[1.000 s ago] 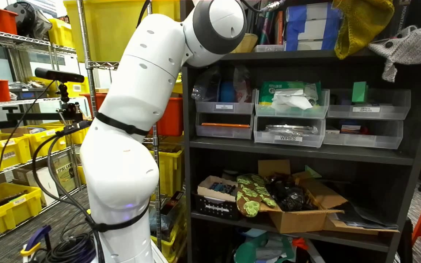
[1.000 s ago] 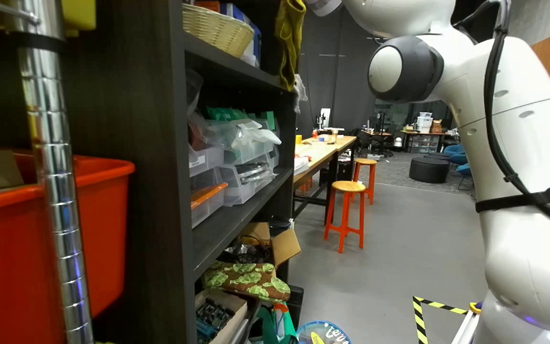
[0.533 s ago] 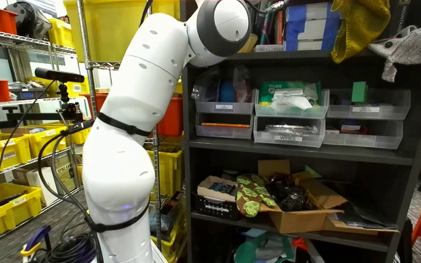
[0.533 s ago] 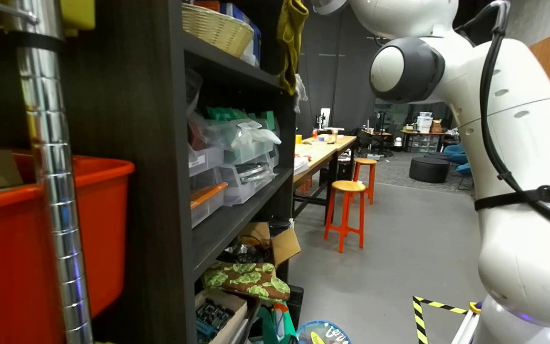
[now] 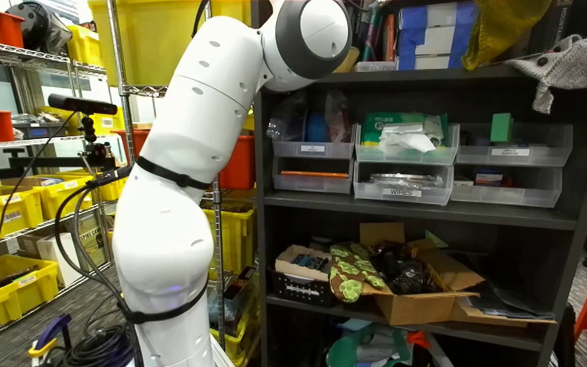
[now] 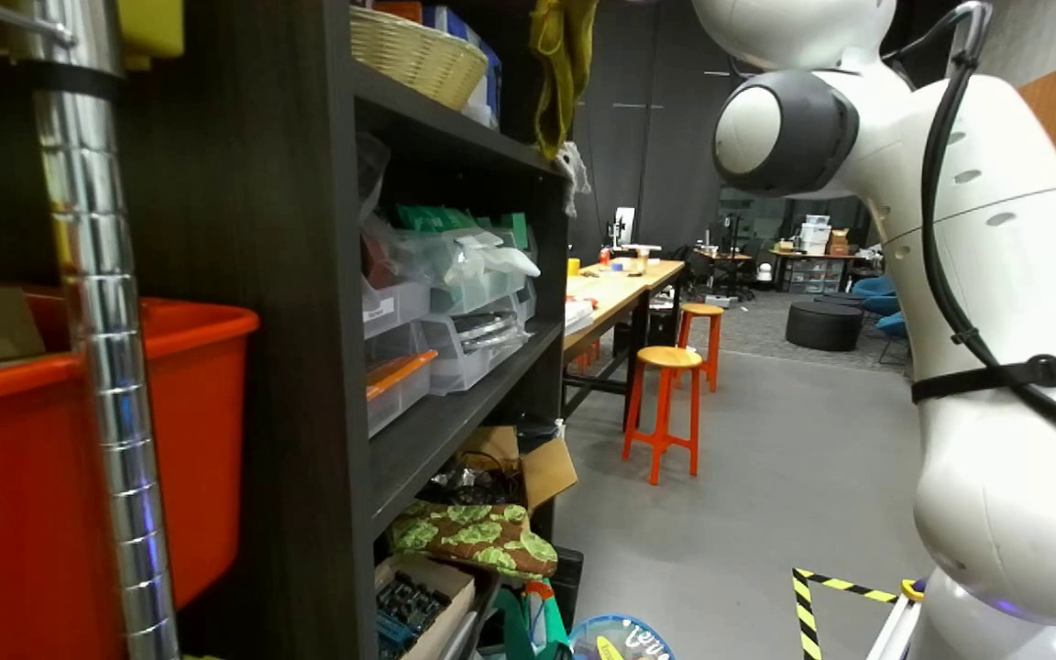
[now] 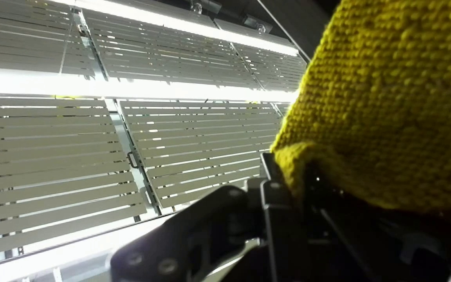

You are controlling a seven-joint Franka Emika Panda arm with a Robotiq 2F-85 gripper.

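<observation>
Wrist view: a mustard knitted cloth (image 7: 386,109) fills the right of the frame, and the gripper (image 7: 290,176), at lower centre, has a folded edge of it pinched between its fingers. Both exterior views leave the gripper out past the top edge. In an exterior view the cloth (image 5: 502,30) hangs at upper right, its lower tip at the front of a dark bookcase (image 5: 421,210). Just right of that tip, a grey knitted animal (image 5: 566,71) drapes over the shelf edge; I cannot tell whether the two touch.

Handling it well, I judge, means holding that small fold firmly and moving slowly, since limp knit should swing and trail. The loose tip seems likeliest to snag on the shelf or drag the animal, so it wants clearance. For checking the pinch, the wrist view serves best.

Farther out, blue-and-white boxes (image 5: 431,35) stand left of the cloth, a clear WIRES bin (image 5: 372,192) sits right of centre, and the white arm (image 5: 191,112) fills left of centre.
</observation>
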